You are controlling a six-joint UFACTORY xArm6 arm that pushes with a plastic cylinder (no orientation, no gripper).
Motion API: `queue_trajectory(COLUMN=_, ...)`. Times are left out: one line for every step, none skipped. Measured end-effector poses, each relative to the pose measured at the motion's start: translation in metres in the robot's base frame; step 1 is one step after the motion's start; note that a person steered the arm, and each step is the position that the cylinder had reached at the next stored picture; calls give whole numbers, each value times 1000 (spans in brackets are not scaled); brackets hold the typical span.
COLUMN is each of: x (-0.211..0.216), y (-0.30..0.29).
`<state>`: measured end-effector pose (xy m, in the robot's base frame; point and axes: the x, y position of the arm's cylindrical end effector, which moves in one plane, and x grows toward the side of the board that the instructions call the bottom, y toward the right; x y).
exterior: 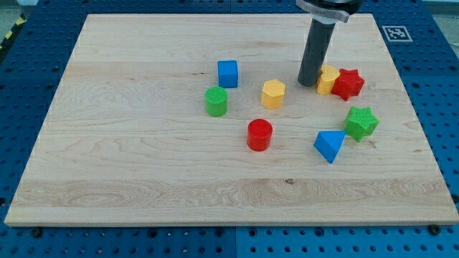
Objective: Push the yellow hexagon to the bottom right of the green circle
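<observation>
Yellow hexagon (pixel 273 94) lies a little above the middle of the wooden board (pixel 129 158), toward the board's top edge, and nothing touches it. The green circle (pixel 216 101) stands to the view's left of it, with clear wood between them, and the blue cube (pixel 228 73) is just above that circle. My tip (pixel 309 83) rests on the board to the view's right of the hexagon and slightly higher, near it but apart, and it stands just beside another yellow block (pixel 328 79), which touches the red star (pixel 348 84). I have no claw to spread or press together; the arm ends only in the plain dark rod, so it holds nothing. I judge that the hexagon must travel down and left, to end below the circle on its right side, near the red cylinder (pixel 259 135). Because my tip is already on the upper right side of the hexagon, a push toward the board's bottom left corner looks possible from here.
</observation>
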<state>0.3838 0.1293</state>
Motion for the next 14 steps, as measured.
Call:
queue_trajectory(x=13, y=-8)
queue_trajectory(x=25, y=-29)
queue_trajectory(x=23, y=-29)
queue_trajectory(x=9, y=-29)
queue_trajectory(x=14, y=-29)
queue_trajectory(x=30, y=-30)
queue_trajectory(x=30, y=-35)
queue_trajectory(x=22, y=-36)
queue_trajectory(x=22, y=-43)
queue_trajectory(x=22, y=-56)
queue_trajectory(x=22, y=-63)
queue_trajectory(x=25, y=-64)
queue_trajectory(x=41, y=-66)
queue_trajectory(x=58, y=-76)
